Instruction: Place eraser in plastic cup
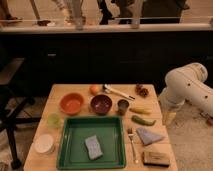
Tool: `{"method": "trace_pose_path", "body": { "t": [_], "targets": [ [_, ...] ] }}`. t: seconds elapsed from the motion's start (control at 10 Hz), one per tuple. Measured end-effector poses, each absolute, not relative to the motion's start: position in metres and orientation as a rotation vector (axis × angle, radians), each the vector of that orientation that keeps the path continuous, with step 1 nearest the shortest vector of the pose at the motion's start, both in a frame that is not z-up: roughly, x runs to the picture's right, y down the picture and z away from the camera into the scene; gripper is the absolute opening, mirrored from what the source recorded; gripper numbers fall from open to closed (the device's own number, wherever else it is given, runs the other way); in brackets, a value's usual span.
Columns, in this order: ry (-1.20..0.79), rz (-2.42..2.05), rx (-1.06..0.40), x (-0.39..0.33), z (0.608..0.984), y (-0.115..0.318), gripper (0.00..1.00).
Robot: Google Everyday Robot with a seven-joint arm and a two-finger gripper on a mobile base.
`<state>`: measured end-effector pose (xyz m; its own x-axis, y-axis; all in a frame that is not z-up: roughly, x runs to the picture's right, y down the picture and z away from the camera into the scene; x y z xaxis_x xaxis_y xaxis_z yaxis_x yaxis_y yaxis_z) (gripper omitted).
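The eraser (156,158), a dark-topped block on a tan base, lies at the front right corner of the wooden table (60,92). The plastic cup (54,120), small and pale green, stands near the table's left edge, between the orange bowl and the white tub. My white arm (186,86) hangs folded beside the table's right side, well above and behind the eraser. The gripper itself shows in the camera view.
A green tray (80,140) holds a grey-blue sponge (93,147). Around it are an orange bowl (72,103), a dark red bowl (101,104), a dark metallic cup (123,106), a white tub (44,143), a grey cloth (149,135), a fork (132,145) and an orange (94,89).
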<state>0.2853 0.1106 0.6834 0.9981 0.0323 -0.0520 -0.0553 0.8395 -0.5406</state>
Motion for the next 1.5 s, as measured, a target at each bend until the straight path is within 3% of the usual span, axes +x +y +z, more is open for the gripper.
{"method": "trace_pose_path", "body": {
  "t": [0.4, 1.0, 1.5],
  "targets": [
    [-0.018, 0.107, -0.599, 0.294, 0.688, 0.116, 0.80],
    [0.024, 0.189, -0.630, 0.309, 0.656, 0.206, 0.80],
    [0.086, 0.219, -0.675, 0.301, 0.714, 0.268, 0.80]
  ]
}}
